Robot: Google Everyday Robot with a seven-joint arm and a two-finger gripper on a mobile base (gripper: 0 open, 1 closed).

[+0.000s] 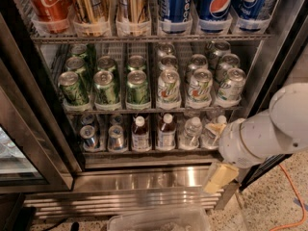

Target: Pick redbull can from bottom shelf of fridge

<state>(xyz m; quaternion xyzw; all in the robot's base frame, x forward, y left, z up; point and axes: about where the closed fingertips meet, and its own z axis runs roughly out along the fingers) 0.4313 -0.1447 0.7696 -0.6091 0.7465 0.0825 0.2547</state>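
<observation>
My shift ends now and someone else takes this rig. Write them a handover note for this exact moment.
Gripper: open, empty, low at the right front of the fridge, near the right end of the bottom shelf.
Redbull can: upright in the shelf's leftmost lane, a similar slim can beside it, bottles further right.
Done: nothing grasped yet.
Left: move left to the can, grip it, draw it out.

The redbull can (89,136) stands leftmost on the bottom shelf (144,152); the pincer (218,152) hangs before the shelf's right end.
</observation>
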